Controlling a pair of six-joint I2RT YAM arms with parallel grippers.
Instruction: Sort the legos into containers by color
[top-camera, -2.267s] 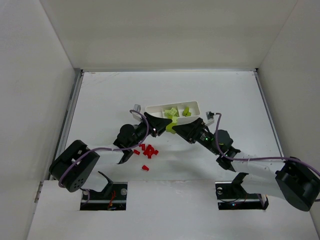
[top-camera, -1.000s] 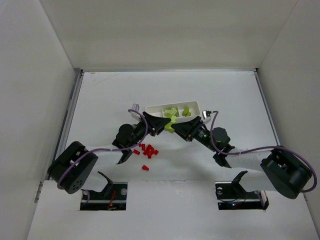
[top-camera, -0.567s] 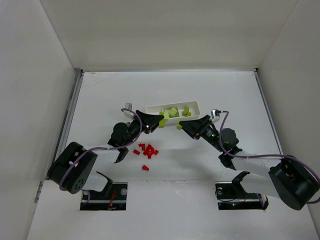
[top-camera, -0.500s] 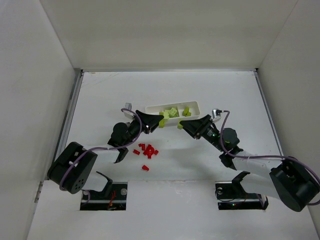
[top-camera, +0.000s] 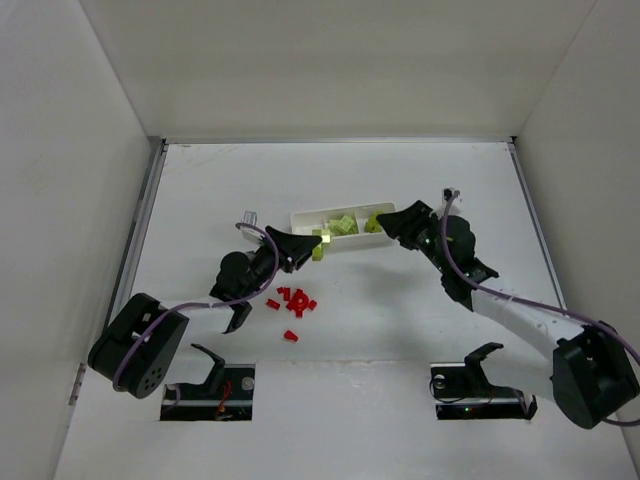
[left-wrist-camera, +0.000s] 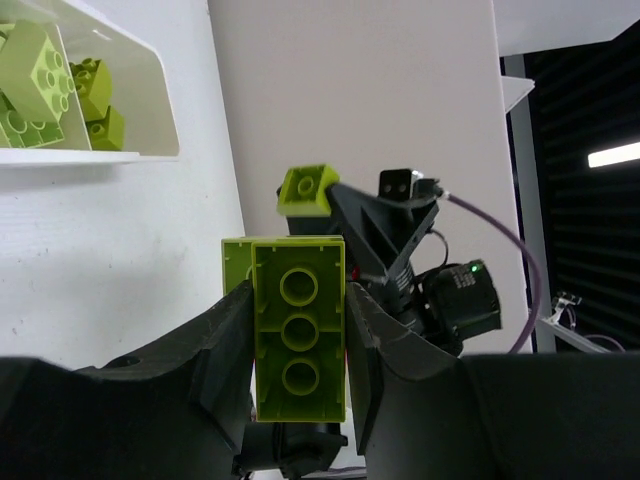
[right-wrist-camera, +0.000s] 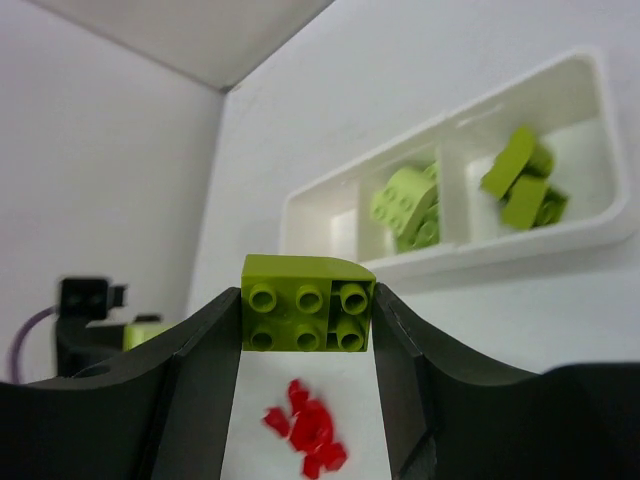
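Note:
My left gripper (top-camera: 311, 247) is shut on a long yellow-green lego (top-camera: 318, 246), held just in front of the white tray's (top-camera: 310, 214) left half. In the left wrist view the lego (left-wrist-camera: 298, 345) is pinched between both fingers. My right gripper (top-camera: 386, 223) is shut on a short yellow-green lego (right-wrist-camera: 307, 302) over the tray's right end. Several yellow-green legos (top-camera: 346, 224) lie in the tray's middle and right compartments (right-wrist-camera: 515, 180). The left compartment (right-wrist-camera: 318, 232) looks empty. Several red legos (top-camera: 293, 299) lie on the table in front of the tray.
One red lego (top-camera: 290, 335) lies apart, nearer the arm bases. White walls (top-camera: 80, 200) enclose the table on three sides. The right gripper and its lego (left-wrist-camera: 310, 190) show in the left wrist view, facing my left gripper.
The grippers met in front of the tray on joined yellow-green legos, then drew apart with one each. The right gripper then swung up and right to the tray's right end. The left shifted slightly left.

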